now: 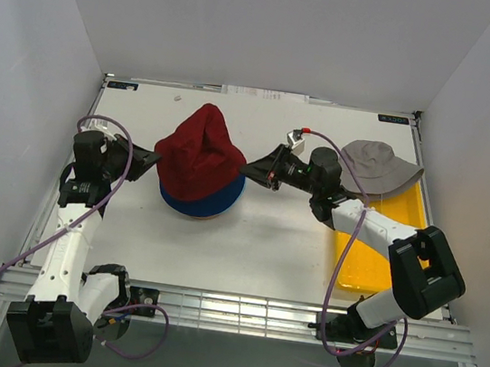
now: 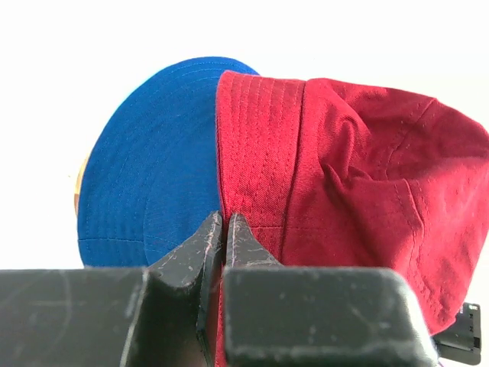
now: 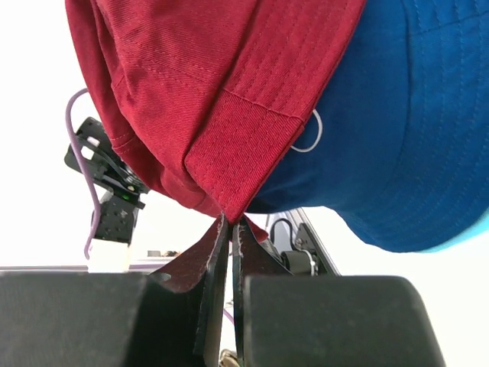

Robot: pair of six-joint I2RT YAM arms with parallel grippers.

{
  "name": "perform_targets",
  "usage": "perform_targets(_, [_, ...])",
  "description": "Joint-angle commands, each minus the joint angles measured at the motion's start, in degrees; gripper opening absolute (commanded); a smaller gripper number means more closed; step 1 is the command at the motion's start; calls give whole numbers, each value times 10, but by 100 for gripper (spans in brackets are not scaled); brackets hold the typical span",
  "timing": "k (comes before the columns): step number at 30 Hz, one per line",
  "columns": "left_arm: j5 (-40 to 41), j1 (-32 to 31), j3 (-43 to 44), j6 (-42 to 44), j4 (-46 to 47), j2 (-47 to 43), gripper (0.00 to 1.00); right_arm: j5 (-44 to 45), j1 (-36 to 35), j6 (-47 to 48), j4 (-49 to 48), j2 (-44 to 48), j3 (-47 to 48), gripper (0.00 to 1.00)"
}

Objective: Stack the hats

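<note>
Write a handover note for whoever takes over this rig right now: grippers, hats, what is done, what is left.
Left gripper: shut on the red hat, at the left of its brim.
Right gripper: shut on the same brim, at the right.
Hats: red hat lies over the blue hat mid-table, its crown peaked. The grey hat sits apart, partly on the tray.
Done: red is on blue.
Left: probably settle and release red, then add grey. Anything under blue is barely visible.
</note>
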State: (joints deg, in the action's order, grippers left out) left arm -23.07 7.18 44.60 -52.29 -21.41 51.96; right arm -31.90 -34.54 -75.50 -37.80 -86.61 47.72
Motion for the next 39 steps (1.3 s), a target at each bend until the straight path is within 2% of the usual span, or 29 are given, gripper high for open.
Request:
perform_targets(1, [17,4,-2,13,1,-7,0,-26,6,33,10,28,-1,8])
perform_targets(10, [28,4,-26,12,16,12,0,-29,8,100,84,7,13,8])
perform_targets(31, [46,5,-63,6,50,67,0,-34,8,170,147,-60,54,8])
perform_targets(33, [46,4,-62,8,51,67,0,-29,8,178,155,-55,58,11])
perform_targets(34, [46,4,-62,8,51,67,0,-22,8,183,165,-50,60,18])
perform_targets(39, [48,5,-55,11,49,67,0,-17,13,191,179,-34,68,29])
